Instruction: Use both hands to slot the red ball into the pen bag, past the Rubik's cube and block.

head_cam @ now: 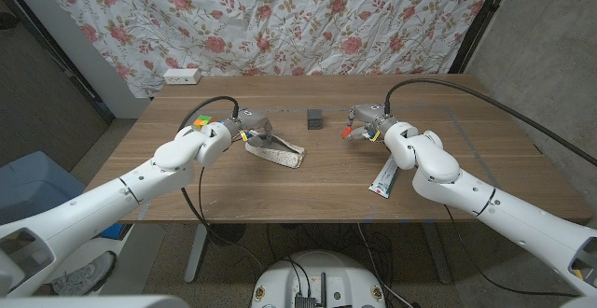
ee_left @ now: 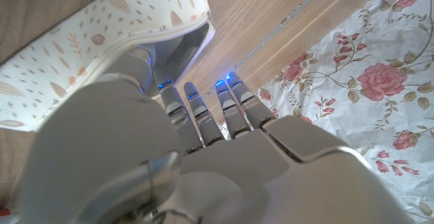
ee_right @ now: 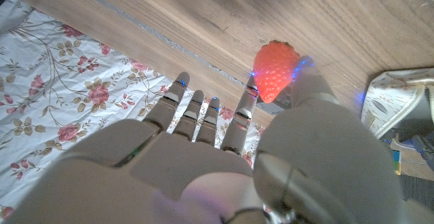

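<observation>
The pen bag [head_cam: 276,152], cream with a leaf print, lies left of the table's middle. My left hand [head_cam: 244,126] grips the rim of its mouth; in the left wrist view the thumb is tucked into the open bag [ee_left: 102,41] beneath my left hand [ee_left: 196,156]. My right hand [head_cam: 369,121] pinches a red, dimpled, strawberry-shaped thing [head_cam: 347,133] between thumb and a finger, just above the wood. It is plain in the right wrist view, the red thing [ee_right: 274,71] at the tips of my right hand [ee_right: 224,156]. The Rubik's cube [head_cam: 202,119] sits behind my left forearm. The black block [head_cam: 315,119] stands between the hands.
A white flat packet [head_cam: 383,178] lies on the table under my right forearm. A power strip [head_cam: 181,77] rests at the table's [head_cam: 326,191] far left edge. A flowered curtain hangs behind.
</observation>
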`<state>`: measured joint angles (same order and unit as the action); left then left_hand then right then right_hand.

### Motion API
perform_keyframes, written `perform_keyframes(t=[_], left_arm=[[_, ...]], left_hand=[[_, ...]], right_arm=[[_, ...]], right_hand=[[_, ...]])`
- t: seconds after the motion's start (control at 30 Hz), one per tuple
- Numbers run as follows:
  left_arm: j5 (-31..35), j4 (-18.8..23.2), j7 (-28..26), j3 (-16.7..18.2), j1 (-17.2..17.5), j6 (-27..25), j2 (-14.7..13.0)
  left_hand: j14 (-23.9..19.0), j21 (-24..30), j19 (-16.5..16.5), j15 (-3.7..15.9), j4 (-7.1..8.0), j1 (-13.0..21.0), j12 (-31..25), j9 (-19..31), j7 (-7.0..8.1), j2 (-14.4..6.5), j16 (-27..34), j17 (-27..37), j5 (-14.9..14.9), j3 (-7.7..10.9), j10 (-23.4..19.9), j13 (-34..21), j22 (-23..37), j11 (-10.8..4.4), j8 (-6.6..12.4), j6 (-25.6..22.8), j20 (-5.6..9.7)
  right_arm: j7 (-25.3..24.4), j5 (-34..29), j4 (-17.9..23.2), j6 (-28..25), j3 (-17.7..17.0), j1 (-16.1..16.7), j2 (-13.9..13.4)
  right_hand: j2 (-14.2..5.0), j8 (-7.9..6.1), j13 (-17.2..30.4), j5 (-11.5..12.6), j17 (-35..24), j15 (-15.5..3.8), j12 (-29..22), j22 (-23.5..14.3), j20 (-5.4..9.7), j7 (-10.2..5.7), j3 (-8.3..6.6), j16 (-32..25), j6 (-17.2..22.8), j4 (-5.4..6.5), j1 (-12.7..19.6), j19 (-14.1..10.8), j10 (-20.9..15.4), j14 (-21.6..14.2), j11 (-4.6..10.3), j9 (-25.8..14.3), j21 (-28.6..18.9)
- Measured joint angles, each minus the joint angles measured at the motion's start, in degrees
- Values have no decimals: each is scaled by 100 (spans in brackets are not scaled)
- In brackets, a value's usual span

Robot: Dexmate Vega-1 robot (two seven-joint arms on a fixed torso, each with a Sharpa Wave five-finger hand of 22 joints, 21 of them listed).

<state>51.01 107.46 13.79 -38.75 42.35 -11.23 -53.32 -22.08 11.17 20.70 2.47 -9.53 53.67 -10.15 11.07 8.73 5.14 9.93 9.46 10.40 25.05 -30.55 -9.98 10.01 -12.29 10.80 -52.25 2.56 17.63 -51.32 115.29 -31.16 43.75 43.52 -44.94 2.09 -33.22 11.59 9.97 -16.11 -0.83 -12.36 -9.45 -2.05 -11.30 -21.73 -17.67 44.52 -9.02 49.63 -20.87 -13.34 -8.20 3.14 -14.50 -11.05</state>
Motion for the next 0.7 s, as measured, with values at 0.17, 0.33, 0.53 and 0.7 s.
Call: perform_keyframes(t=[0.17, 0.33, 0.53, 0.7], left_arm=[[-19, 17, 73, 3, -16, 19, -8], [-32, 48, 162, 9, -23, 33, -21], [-49, 89, 286, 19, -29, 35, -38], [-70, 130, 394, 33, -45, 47, -65]], left_hand=[[49, 0, -22, -11, 16, -44, 0, 0, -37, 44, 0, 0, 0, -75, 29, 0, 0, 12, -21, 113, -20], [115, 0, -47, 7, 20, -44, 0, 0, -43, 44, 0, 0, 0, -129, 92, 0, 0, 10, -22, 224, 4], [187, 0, -85, -5, 26, -82, 0, -11, -67, 82, 0, 0, 0, -181, 218, 0, -1, 31, -43, 409, -18], [254, 0, -145, -11, 43, -100, 0, -16, -85, 100, 0, 0, 0, -244, 286, 0, -1, 20, -43, 508, -20]], right_arm=[[-23, 0, 33, -8, -11, 18, -6], [-42, -1, 66, -13, -26, 35, -12], [-68, 2, 115, -15, -56, 58, -14], [-108, 57, 156, -16, -82, 76, -6]], right_hand=[[-9, 7, 0, -1, 0, 0, 0, 0, 0, 0, 0, 0, 0, 0, 9, 0, -7, 0, -7, 0, 0], [-9, 12, 0, -5, 0, 0, 0, 0, 0, 0, 0, 0, 0, 0, 9, 0, -7, 0, -7, 0, 0], [-9, -6, 0, -6, 1, 0, 0, 0, 0, 0, 0, 0, 0, 0, 9, 0, -7, 0, -7, 0, 0], [-16, -6, 0, 1, 1, 0, 0, 0, 0, 0, 0, 0, 0, 0, 16, 0, -7, 0, -7, 0, 0]])
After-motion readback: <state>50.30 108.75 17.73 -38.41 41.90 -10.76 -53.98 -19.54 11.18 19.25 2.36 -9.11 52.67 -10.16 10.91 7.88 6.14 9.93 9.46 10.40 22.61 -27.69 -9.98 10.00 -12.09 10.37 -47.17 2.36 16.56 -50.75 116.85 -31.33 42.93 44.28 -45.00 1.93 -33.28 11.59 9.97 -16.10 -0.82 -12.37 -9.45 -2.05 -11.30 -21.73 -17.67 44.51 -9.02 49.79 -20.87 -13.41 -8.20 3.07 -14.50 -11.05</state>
